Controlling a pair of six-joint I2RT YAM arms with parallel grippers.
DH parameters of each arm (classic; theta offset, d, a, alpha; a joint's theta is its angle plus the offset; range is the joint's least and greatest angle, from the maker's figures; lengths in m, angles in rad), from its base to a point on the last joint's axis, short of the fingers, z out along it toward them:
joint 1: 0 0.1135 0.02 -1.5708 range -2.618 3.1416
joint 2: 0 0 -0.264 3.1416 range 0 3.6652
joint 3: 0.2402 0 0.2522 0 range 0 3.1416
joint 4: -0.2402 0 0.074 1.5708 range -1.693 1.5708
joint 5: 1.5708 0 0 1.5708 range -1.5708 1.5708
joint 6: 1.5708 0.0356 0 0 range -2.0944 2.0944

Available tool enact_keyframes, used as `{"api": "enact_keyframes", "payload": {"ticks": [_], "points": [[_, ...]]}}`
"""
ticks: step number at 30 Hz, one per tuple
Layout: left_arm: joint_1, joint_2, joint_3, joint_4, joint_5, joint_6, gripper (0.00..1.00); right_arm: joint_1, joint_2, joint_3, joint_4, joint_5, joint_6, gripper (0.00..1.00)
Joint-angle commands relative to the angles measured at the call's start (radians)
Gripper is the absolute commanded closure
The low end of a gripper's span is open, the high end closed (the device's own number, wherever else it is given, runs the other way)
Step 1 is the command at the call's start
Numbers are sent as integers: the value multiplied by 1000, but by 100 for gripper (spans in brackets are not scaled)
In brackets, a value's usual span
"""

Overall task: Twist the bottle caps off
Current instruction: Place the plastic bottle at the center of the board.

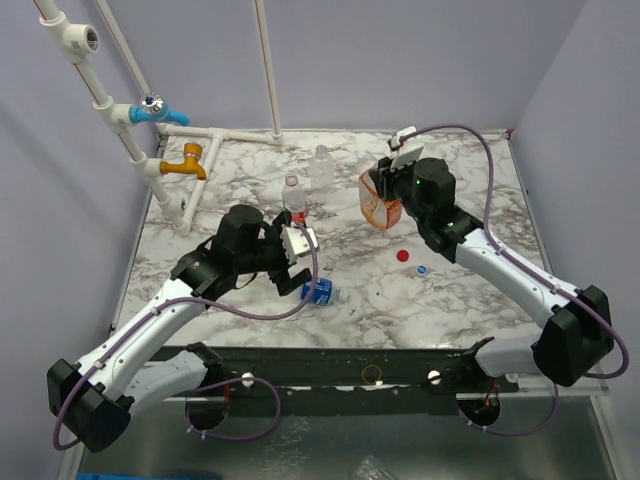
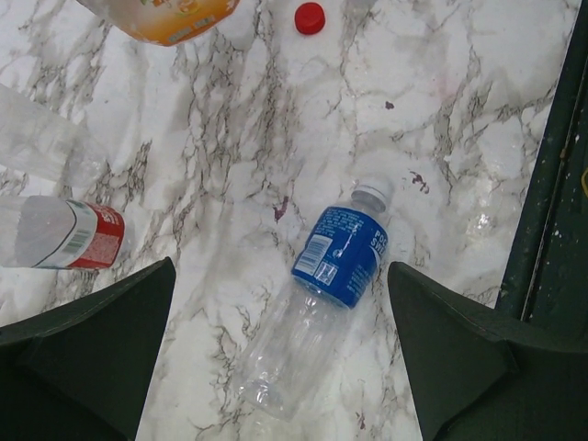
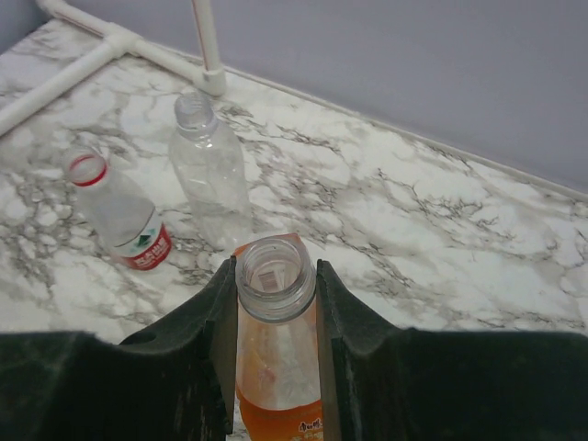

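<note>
Our right gripper (image 3: 276, 289) fills the bottom of its wrist view, its two fingers (image 3: 211, 367) clamped on the neck of the orange bottle (image 3: 276, 367), just under the rim. We judge this grip is meant to steady the squat bottle upright so it cannot turn. Its mouth is open, with no cap on it. From it, the red-labelled bottle (image 3: 119, 216) stands at 10 o'clock and the plain bottle (image 3: 209, 170) at 11 o'clock. The first is uncapped; so is the second.

Our left gripper (image 2: 280, 265) hangs released, jaws spread wide, over the blue-labelled bottle (image 2: 340, 253). That bottle lies on its side on the marble table (image 2: 441, 73), neck pointing to 1 o'clock. We think the wide spread suits a grasp across its body.

From above, the red cap (image 1: 403, 255) lies loose at 5 o'clock of the orange bottle. The blue cap (image 1: 421, 269) lies just beside the red one, at its 4 o'clock.
</note>
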Motion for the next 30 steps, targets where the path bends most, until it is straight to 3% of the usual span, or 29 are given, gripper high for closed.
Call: {"api": "enact_keyframes", "payload": {"ticks": [1, 14, 20, 30], "points": [[-15, -3, -55, -24, 36, 113, 1, -17, 68, -102, 326, 151, -29, 99], [-70, 104, -169, -23, -29, 354, 1, -61, 193, -206, 460, 173, 176, 99], [-92, 178, -178, -23, -88, 483, 1, -60, 188, -245, 455, 150, 210, 74], [-106, 342, -140, 23, -119, 570, 1, -60, 152, -251, 435, 88, 189, 70]]}}
